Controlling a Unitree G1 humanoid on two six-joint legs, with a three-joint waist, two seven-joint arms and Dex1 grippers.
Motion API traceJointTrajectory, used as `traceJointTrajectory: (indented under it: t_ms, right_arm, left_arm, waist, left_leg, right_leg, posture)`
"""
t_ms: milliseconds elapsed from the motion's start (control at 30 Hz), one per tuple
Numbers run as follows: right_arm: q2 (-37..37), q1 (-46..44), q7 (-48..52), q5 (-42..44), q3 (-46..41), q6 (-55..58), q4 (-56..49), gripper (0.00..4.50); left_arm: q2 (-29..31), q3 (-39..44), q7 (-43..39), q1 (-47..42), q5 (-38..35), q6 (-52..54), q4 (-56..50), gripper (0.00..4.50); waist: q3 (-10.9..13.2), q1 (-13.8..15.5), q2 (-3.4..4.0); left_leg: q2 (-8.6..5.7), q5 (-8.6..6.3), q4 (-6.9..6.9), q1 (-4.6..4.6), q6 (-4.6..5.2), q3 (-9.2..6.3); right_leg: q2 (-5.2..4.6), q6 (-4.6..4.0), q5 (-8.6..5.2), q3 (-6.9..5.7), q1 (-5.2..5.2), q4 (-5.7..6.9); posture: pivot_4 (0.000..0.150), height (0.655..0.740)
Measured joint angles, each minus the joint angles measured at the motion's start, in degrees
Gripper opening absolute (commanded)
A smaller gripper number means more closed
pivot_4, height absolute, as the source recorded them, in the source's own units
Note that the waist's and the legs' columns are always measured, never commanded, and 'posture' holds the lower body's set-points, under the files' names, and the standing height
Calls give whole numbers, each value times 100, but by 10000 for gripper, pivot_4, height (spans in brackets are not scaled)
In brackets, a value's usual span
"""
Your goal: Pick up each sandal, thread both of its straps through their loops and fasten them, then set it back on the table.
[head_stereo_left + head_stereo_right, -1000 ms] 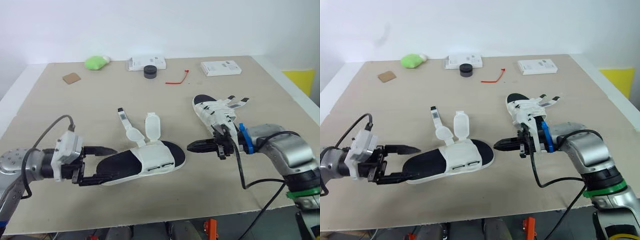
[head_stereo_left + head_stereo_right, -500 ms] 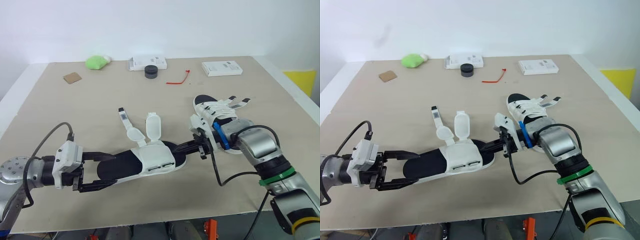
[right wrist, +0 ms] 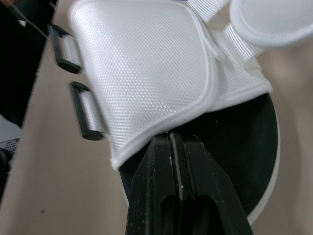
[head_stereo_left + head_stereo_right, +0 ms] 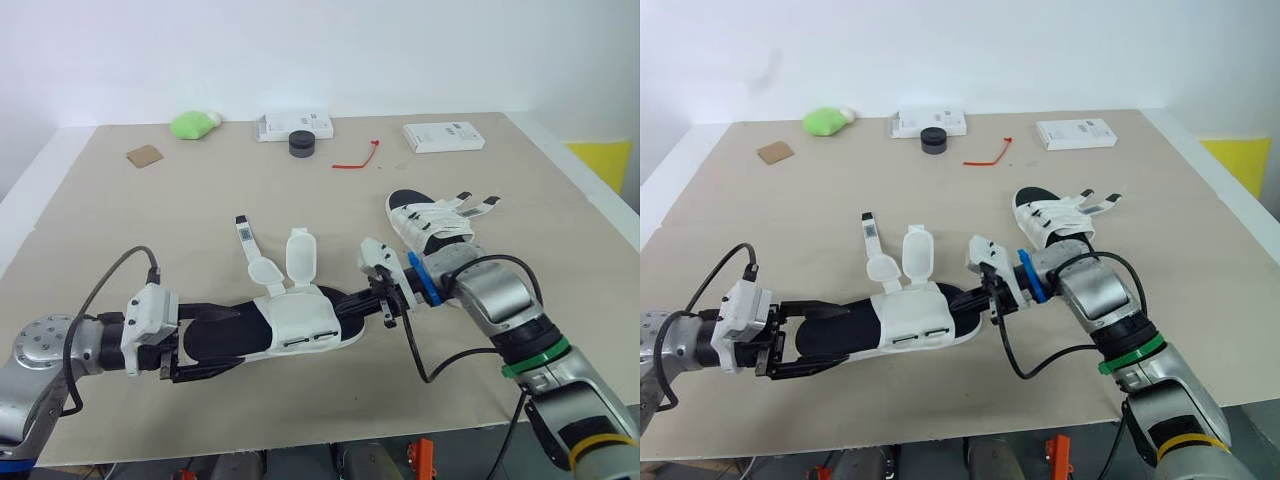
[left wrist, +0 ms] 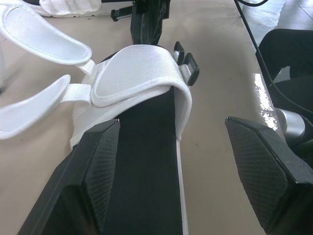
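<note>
The nearer sandal lies flat on the bench between the two arms. Its two white straps are flipped open and stand away from the upper.

The left gripper is spread wide across the heel end. In the left wrist view, one finger lies against the edge of the black footbed. The other is well apart from the sole, so nothing is clamped.

The right gripper comes in at the toe end with its fingers pressed together. The right wrist view adds what the head views cannot resolve. The joined fingertips sit on the footbed right at the hem of the white upper. The two black loops on the upper's side lie clear of the straps. Whether the tips pinch that hem cannot be made out.

The second sandal rests farther back on the robot's right. Its near end is covered by the right arm, and how its straps sit is hard to read.
</note>
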Motion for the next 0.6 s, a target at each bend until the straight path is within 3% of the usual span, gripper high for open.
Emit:
traceJointTrajectory:
  t_ms: [367,600]
  right_arm:
    - [49,313,-699,-78,-139,102,-474,208]
    - [9,294,-525,-87,-112,192,-551,208]
  left_arm:
    - [-13,-82,-2,-107,25,-26,47,35597]
    - [-12,-208,-9,-243,77,-26,52,35597]
  waist:
    - [-1,-9,-1]
    - [-1,-10,-1]
  left_leg:
    - [3,1,1,14,0,1]
    - [9,0,0,12,-1,1]
  right_leg:
    - [3,-2,5,2,10,2]
    - [8,-4,4,2,8,1]
  posture:
    - [1500,7400]
    - [1500,7400]
